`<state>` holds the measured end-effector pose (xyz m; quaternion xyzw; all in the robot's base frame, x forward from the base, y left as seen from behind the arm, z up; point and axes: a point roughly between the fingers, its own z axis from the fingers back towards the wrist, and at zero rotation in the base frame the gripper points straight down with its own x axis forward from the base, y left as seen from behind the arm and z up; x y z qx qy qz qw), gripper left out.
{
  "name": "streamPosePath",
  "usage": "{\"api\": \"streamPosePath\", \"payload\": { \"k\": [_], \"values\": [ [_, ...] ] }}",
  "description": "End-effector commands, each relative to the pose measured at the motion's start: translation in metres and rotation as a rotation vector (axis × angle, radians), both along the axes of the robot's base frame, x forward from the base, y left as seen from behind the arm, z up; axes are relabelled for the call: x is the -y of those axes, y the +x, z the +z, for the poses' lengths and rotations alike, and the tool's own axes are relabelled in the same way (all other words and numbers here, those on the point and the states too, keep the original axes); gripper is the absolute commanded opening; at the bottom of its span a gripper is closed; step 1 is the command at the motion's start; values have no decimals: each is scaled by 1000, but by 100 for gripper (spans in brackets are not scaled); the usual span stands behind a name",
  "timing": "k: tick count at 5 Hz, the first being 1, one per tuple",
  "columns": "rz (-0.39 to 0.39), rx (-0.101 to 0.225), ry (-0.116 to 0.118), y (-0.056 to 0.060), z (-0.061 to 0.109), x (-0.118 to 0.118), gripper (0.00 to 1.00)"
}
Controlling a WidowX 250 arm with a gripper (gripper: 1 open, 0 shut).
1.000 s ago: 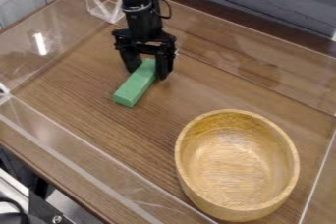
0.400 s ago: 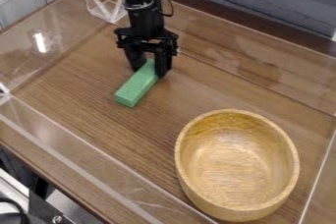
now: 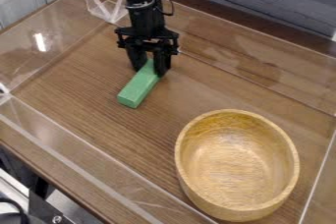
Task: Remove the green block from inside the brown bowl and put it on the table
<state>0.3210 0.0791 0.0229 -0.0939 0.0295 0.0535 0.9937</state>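
Note:
The green block (image 3: 136, 90) lies flat on the table (image 3: 73, 105), left of centre, with its far end pointing toward the back right. My gripper (image 3: 148, 66) points down over that far end, and its black fingers (image 3: 136, 61) are closed in against the block's sides. The brown bowl (image 3: 186, 155) stands empty at the front right, well apart from the block and the gripper.
Low clear acrylic walls (image 3: 53, 159) edge the tabletop at the front, left and back. A black cable loops off the arm's right side.
The fingers, already close around the block's far end a second ago, have hardly changed. The hand has not moved, and the block has barely shifted.

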Motion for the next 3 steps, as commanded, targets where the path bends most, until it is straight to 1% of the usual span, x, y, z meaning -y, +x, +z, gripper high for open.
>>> {"api": "streamPosePath", "payload": {
  "k": [1, 3],
  "values": [
    [-14, 19, 3, 6, 11, 3, 0],
    [-17, -2, -4, 5, 14, 2, 0]
  ]
}}
